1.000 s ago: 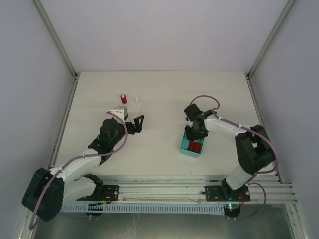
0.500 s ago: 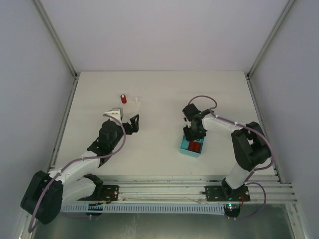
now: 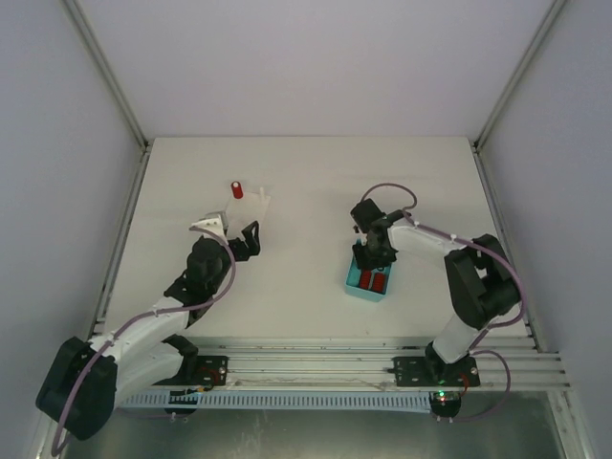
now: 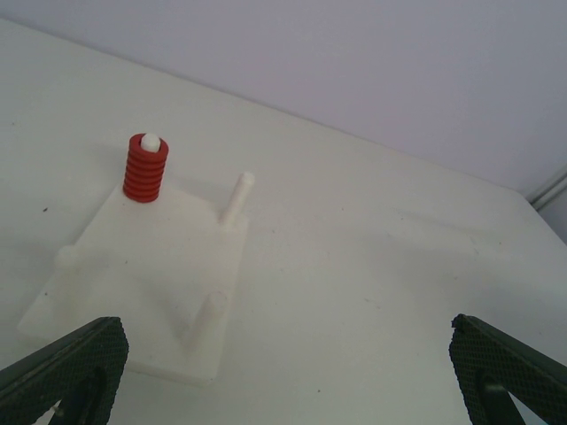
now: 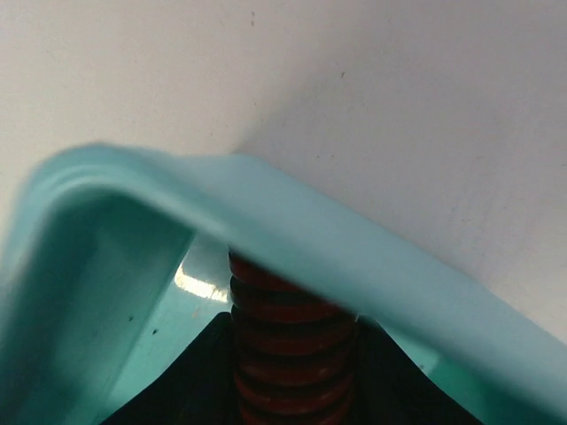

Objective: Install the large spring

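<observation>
Reached down into the teal bin [image 3: 351, 285] with the right pincer [image 3: 370, 256], on the right side of the table [image 3: 306, 163]; closed, to judge by the wrist view, on the large spring [image 5: 288, 350], with dark fingers [image 5: 202, 381] pressed against both its flanks; gripped so, presumably, for lifting out over the rim. Lay with its coils stacked along the fingers, long axis running away from the wrist camera toward the bin wall, far end hidden behind the rim; too small overhead to judge tilt. Held the left pincer [image 4: 283, 359] wide apart and empty, well above the table and just short of the white peg plate [image 4: 151, 266], not touching it; bore a smaller red spring [image 4: 145, 168] upright on its far-left peg; left the far peg [image 4: 236, 197] bare.
</observation>
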Robot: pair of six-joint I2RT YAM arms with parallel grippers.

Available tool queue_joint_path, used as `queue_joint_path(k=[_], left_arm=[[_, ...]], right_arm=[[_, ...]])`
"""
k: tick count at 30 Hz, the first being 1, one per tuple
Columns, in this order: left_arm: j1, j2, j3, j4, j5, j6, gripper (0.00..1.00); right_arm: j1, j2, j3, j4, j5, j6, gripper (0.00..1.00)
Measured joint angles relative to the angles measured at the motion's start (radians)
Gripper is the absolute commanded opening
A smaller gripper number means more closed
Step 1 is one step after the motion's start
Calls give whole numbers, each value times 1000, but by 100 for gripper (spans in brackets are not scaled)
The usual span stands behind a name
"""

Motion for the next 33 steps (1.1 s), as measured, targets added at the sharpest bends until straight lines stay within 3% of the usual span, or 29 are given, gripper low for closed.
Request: queue_joint_path(k=[9,14,20,26,33], left_arm=[[0,-23,-13,8,-1,-5,90],[0,-23,-14,34,62,0,75],[-2,10,16,30,231,-12,61],[-21,86,158,-48,427,-31,60],[-118,185,340,-203,556,-7,59]], right_arm=[[0,-232,-7,7,32,-37,7],[13,-409,-78,80,10,-68,3],[119,-587,-232,278,-3,-124,0],[260,-712,-400,576,20,-220,0],[331,-695,-465,788,48,-307,0]])
